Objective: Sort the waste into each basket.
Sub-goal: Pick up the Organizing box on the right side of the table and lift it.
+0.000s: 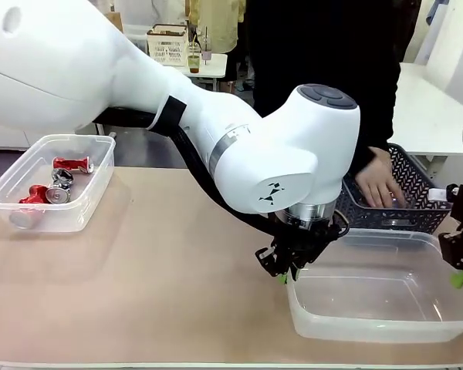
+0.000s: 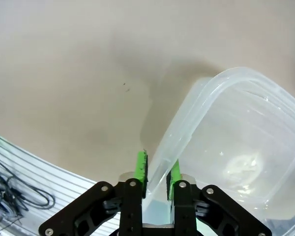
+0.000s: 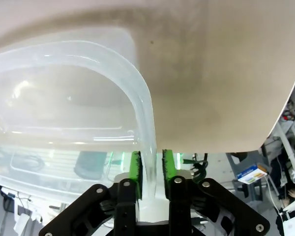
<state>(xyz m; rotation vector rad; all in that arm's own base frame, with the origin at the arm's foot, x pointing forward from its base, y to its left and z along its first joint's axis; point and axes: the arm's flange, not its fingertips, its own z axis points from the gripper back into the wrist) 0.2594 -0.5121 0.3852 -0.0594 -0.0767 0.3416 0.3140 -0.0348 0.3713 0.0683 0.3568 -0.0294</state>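
Left gripper (image 2: 157, 173): green pads closing on the rolled rim of the near clear tub (image 1: 370, 327) at a rounded corner. One pad is inside the wall and one outside, with the rim between them, not yet pinched. The tub's basin lies on the inner finger's side. Bare table top (image 2: 78, 73) lies beyond the outer finger.

Right gripper (image 3: 151, 169): closing in the same way on the same tub. Pads are either side of the curved rim, with nothing else between them.

Front view: the two grippers are at opposite ends of this tub, left fingers at its left end, right fingers at its right end.

Just past the fingers, behind the tub's far rim: dark grey lattice basket (image 1: 370, 217) with a person's hand (image 1: 380, 186) inside it.

Well away from both pairs of fingers, on the left arm's side: second clear tub (image 1: 62, 220) holding crushed cans (image 1: 71, 163), red and silver.
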